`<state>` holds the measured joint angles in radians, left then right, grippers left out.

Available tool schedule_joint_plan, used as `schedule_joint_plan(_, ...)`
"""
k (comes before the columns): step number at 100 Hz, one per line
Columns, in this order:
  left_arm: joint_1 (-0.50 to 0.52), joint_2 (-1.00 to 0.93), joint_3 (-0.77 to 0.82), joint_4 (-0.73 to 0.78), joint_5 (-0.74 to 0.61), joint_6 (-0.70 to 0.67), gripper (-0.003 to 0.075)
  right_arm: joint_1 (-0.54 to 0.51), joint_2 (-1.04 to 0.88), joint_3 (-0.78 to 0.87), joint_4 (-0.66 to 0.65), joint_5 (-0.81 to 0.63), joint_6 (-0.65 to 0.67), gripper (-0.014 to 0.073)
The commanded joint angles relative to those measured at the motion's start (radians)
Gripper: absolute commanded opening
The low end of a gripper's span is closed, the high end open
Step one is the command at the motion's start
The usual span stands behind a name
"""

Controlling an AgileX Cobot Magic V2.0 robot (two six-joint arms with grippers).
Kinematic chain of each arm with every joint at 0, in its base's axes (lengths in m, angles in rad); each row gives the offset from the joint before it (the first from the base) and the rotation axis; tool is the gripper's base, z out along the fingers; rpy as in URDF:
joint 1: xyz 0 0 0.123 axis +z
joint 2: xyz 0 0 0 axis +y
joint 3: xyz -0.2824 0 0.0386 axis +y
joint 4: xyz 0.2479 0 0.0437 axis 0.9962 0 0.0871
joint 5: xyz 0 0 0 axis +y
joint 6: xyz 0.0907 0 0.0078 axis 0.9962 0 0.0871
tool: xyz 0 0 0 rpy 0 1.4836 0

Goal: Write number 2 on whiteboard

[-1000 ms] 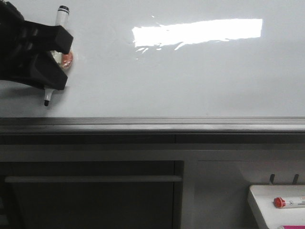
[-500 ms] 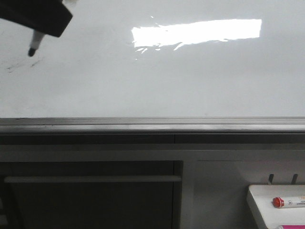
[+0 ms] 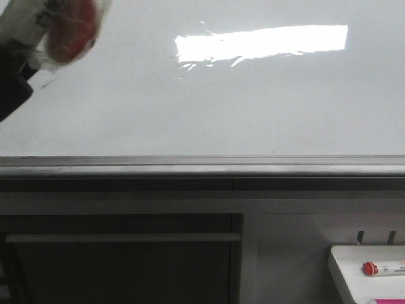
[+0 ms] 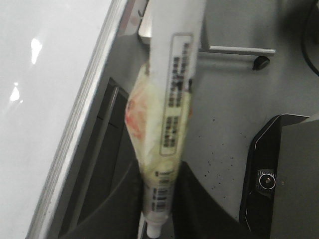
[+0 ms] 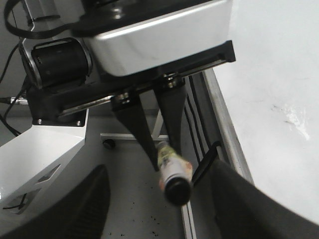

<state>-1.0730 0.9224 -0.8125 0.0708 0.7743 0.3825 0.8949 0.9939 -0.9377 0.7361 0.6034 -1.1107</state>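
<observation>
My left gripper (image 4: 155,219) pinches the marker (image 4: 169,119) – whiteboard (image 3: 253,107) bare (right gripper open) – number 2 unwritten

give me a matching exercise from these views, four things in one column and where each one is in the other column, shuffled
Things:
1. held marker
2. red-capped marker
3. glare
4. grey rim

Places:
a. lying in the white tray, lower right of the front view
b. along the lower edge of the whiteboard
c. clamped in the left gripper
d. on the whiteboard's upper part

Pairs: 1-c, 2-a, 3-d, 4-b
</observation>
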Motion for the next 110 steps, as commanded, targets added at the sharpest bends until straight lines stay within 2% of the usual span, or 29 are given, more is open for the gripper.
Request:
schedule_joint_plan(1,-0.034,-0.013,-0.035,-0.001,-0.05,0.04,-0.002,0.018,0.025,-0.036,0.034,-0.08,-0.013,0.04)
schedule_joint_plan(26,-0.075,-0.013,-0.035,0.001,-0.05,0.062,-0.002,0.034,0.068,-0.036,0.1,-0.046,-0.013,0.04)
schedule_joint_plan(68,-0.075,-0.013,-0.037,-0.01,-0.081,0.062,-0.002,0.041,0.141,-0.036,0.1,-0.025,-0.013,0.0394)
schedule_joint_plan(97,-0.075,-0.013,-0.037,-0.01,-0.083,0.062,-0.002,0.041,0.154,-0.036,0.1,-0.026,-0.013,0.0226)
schedule_joint_plan(110,-0.075,-0.013,-0.037,-0.01,-0.083,0.062,-0.002,0.041,0.154,-0.036,0.1,-0.028,-0.013,0.0197)
